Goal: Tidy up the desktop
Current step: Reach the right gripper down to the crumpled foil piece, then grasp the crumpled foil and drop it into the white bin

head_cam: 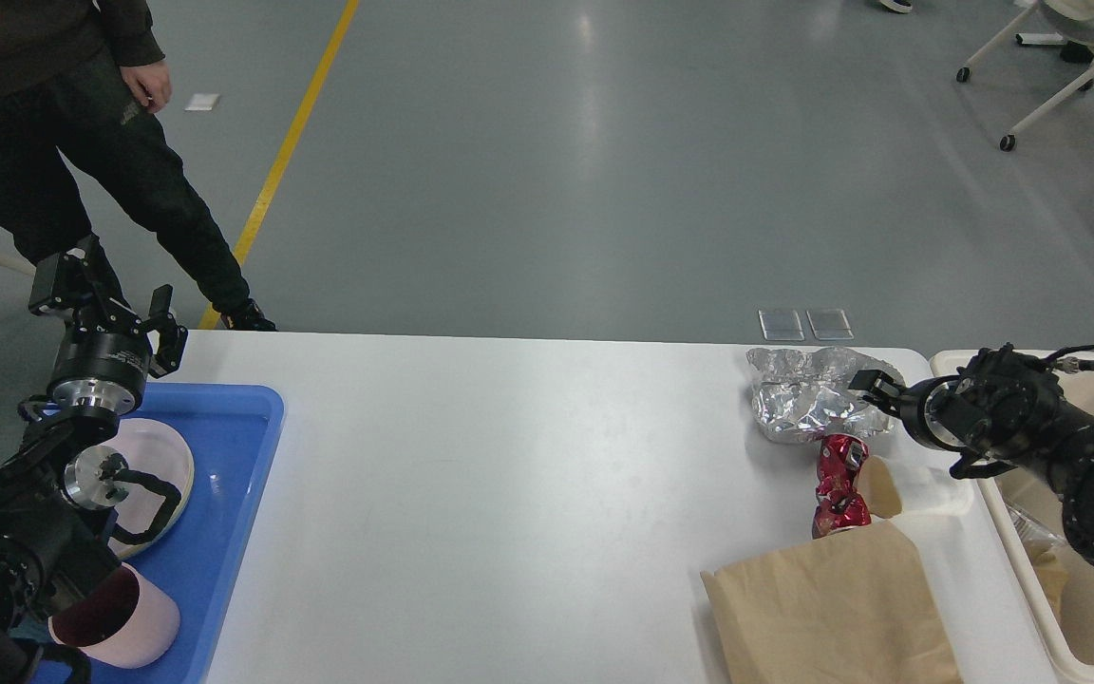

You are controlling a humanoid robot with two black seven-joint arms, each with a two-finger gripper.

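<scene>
1. The desktop (509,475) spanned the middle, between a blue tray (224,532) and a cream bin (1079,608).
2. The right gripper (875,389) reached low against the crumpled foil (808,404); whether it gripped, I couldn't tell.
3. The left gripper (105,299) hung spread wide above the tray, holding nothing.

Large white desktop (509,494), smooth, rounded far corners, lying flat; near edge seemingly out of frame
</scene>
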